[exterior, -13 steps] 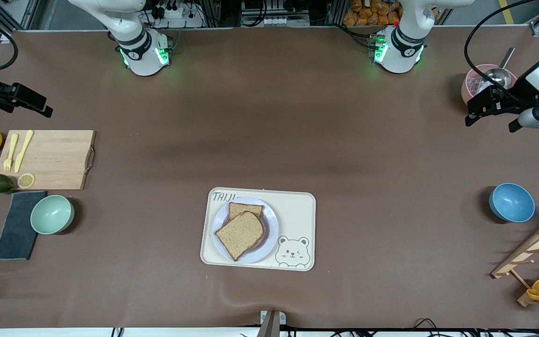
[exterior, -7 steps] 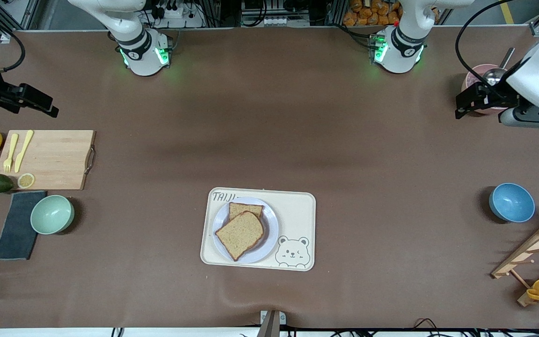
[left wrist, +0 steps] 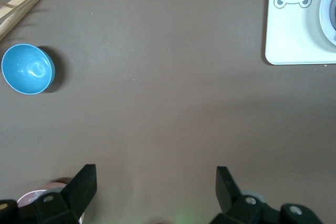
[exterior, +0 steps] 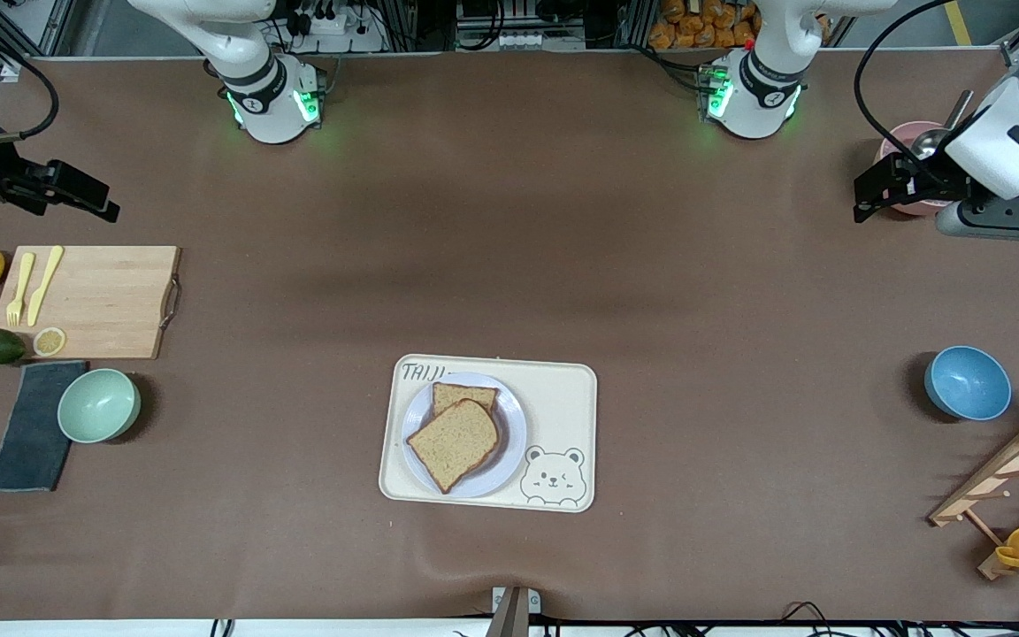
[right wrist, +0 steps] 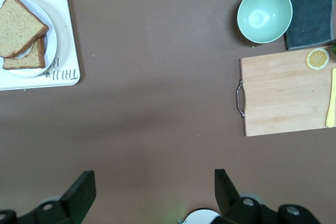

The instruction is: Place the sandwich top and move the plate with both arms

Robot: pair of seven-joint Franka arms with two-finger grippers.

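Risk ahead: brown wholegrain sandwich top (exterior: 455, 443) lying askew over the lower slice, likely to slide once the round pale lavender plate (exterior: 510, 452) is lifted unevenly. Plate resting inside cream rectangular bear tray (exterior: 563, 398), at the bear's ten o'clock. Left gripper (left wrist: 156, 182) spread wide, over bare mat beside pink bowl (exterior: 897, 146) holding a metal scoop. Right gripper (right wrist: 155, 183) likewise spread, over mat above wooden cutting board (exterior: 111, 301). Mint bowl (exterior: 99, 404) and blue bowl (exterior: 968, 382) empty.

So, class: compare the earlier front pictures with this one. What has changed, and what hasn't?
The left gripper has drifted a little toward the table's middle, beside the pink bowl; the right gripper has edged inward above the cutting board. Both have open, empty jaws. The sandwich top, plate and tray stayed put.
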